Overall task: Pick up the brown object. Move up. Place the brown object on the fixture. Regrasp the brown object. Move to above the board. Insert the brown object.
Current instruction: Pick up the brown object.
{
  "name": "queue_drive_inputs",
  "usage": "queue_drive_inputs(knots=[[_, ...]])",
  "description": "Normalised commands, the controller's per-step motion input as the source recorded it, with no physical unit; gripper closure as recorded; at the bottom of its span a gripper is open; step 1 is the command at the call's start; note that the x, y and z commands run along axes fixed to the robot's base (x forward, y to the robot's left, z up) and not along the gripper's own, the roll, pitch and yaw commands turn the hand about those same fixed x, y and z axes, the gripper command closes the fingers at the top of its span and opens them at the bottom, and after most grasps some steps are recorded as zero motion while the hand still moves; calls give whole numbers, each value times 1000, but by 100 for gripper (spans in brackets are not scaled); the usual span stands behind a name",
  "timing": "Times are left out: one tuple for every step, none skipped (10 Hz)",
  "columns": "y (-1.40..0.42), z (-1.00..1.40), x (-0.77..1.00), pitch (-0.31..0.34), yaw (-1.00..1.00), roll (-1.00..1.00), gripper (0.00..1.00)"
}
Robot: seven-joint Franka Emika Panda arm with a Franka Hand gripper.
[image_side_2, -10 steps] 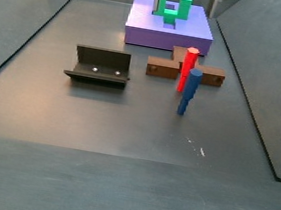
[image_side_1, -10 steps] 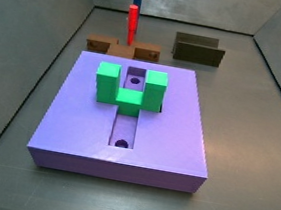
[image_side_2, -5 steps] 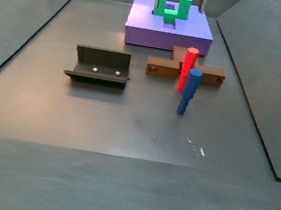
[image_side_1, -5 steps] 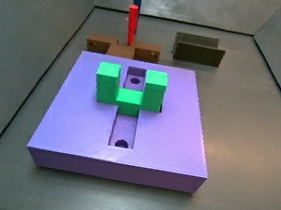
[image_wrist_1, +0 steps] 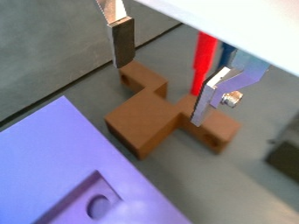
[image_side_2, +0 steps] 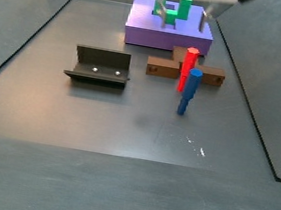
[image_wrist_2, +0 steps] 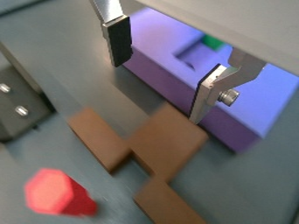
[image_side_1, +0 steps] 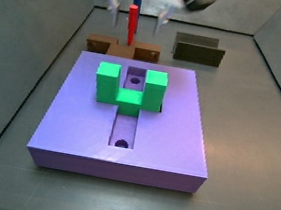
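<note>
The brown object lies flat on the floor just behind the board, and from above it reads as a T shape. It also shows in both side views. My gripper hangs open above it, one finger toward each side, with nothing between the fingers. In both side views the gripper sits high at the frame's upper edge. The fixture stands apart on the floor.
A red peg and a blue peg stand upright right beside the brown object. A green U-shaped block sits on the board. Grey walls enclose the floor.
The gripper has come down into both side views; before, only thin fingertips showed at the upper edge. The brown object, pegs, board and fixture have not moved.
</note>
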Motion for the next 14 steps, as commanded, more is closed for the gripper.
queue_drive_inputs(knots=[[-160, -766, -497, -116, -183, 43, 0], [-111, -669, -260, -71, 0, 27, 0], [-114, -471, -31, -34, 103, 0, 0], [-131, -471, 0, -69, 0, 0, 0], [-180, -349, 0, -29, 11, 33, 0], [-197, -274, 23, 0, 20, 24, 0], [-137, -263, 0, 0, 0, 91, 0], [-20, -229, 0, 0, 0, 150, 0], [0, -251, 9, 0, 0, 199, 0], [0, -243, 0, 0, 0, 211, 0], [0, -220, 0, 0, 0, 174, 0], [11, -249, 0, 0, 0, 167, 0], [34, -206, 0, 0, 0, 131, 0], [97, -111, 0, 0, 29, 0, 0]])
